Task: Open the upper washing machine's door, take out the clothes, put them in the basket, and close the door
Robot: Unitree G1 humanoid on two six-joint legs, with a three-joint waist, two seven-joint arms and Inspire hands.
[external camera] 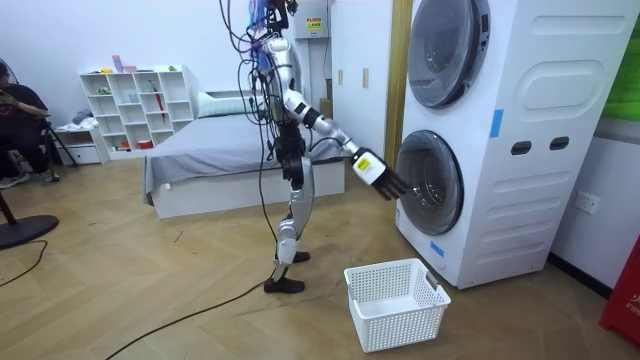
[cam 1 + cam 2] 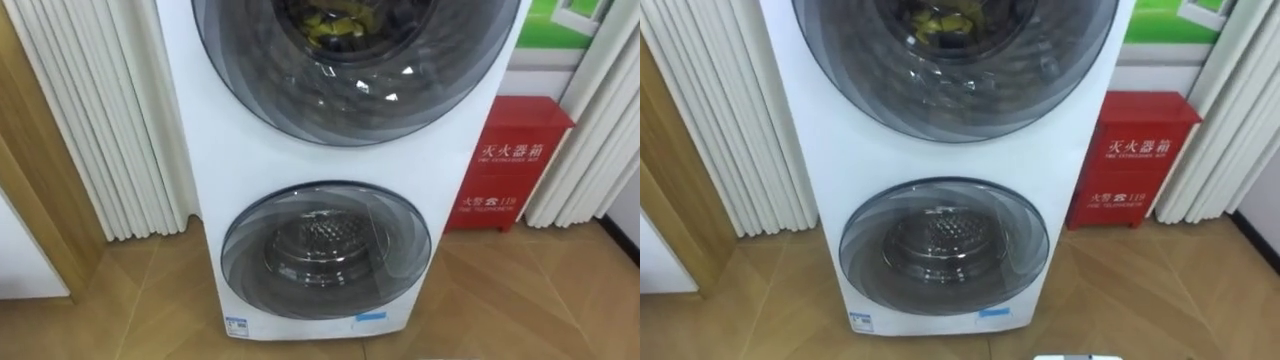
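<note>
My right hand, fingers loose and empty, hovered near the white stacked washing machine. Yellow and dark clothes lay behind its shut upper round glass door; opening that came next, I judged.

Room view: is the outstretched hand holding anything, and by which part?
Nothing is held. The right hand reaches, fingers straight and empty, toward the lower door of the washing machine.

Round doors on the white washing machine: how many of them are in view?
2. The upper door is cut off by the top edge of the eye views. The lower door sits directly below it. Both look shut, and no other door seems hidden.
</note>
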